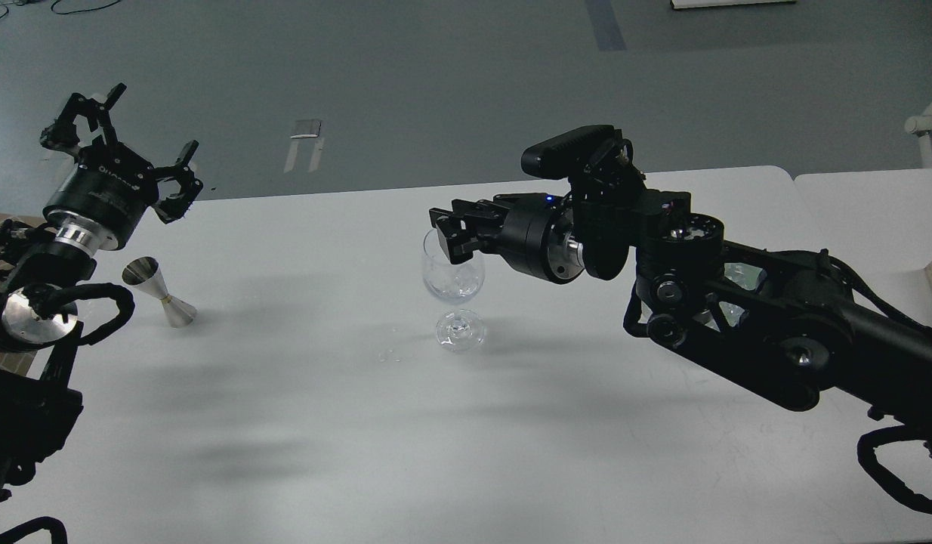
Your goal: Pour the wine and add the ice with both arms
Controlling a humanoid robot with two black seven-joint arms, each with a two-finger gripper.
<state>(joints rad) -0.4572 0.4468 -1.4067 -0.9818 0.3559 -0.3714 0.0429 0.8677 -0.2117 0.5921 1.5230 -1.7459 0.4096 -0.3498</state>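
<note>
Lab or test hall: bare grey floor (pixel 451 83), plain white table (pixel 345 423)

The right gripper (pixel 452 236) hangs at the rim of the wine glass (pixel 454 281) mid-table (pixel 300 423); the left gripper (pixel 122 143), fingers spread, rises above the jigger (pixel 161 292) near the table's left edge.

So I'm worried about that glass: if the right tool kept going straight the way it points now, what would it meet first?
The right tool points leftward, its tips at the rim of the wine glass. Going straight on, it would likely strike the rim first, though depth from one view is unclear. Beyond that, only bare table shows.
</note>
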